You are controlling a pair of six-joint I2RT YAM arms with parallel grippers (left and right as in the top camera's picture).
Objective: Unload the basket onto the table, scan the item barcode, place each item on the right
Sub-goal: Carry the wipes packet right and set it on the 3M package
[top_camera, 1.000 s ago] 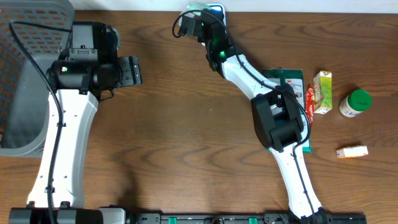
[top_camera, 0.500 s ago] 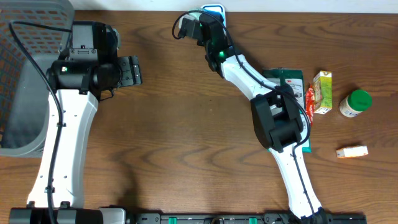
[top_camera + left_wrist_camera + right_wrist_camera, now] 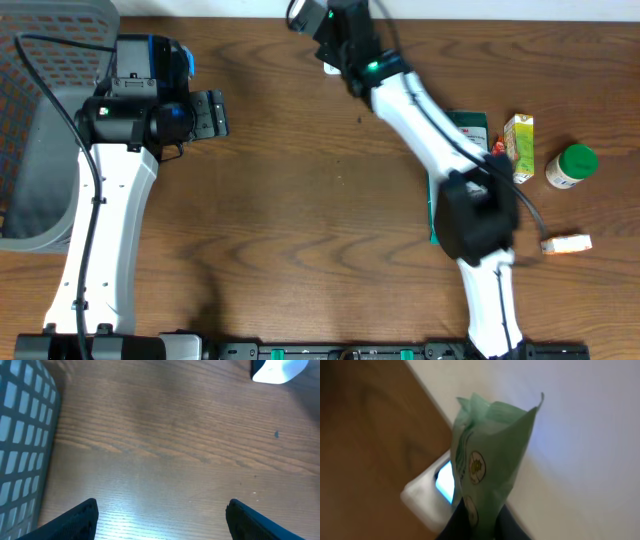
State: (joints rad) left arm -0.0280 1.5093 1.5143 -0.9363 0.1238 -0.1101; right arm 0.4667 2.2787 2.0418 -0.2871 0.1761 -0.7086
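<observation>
**A:** Right wrist view. What does the right gripper (image 3: 479, 527) hold?

**B:** Its jaws are pinched shut on the bottom edge of a green packet (image 3: 490, 450). The packet stands upright above the scanner (image 3: 432, 491), at the far edge of the table (image 3: 300, 200). The scanner's window glows blue just below and behind the packet.

**A:** And the left gripper (image 3: 161, 515)?

**B:** It is spread wide and holds nothing, hovering over bare wood beside the basket (image 3: 22, 440).

**A:** Where might this fail?

**B:** In three places, I'd judge.
- The grip is on a thin, floppy edge, so the packet could sag or slip free.
- No barcode shows on the face I can see. If the code faces away from the window, or the film is creased across it, the scanner will read nothing.
- The packet hangs by the table's rear edge, so a drop there could send it off the back, out of reach.
</observation>
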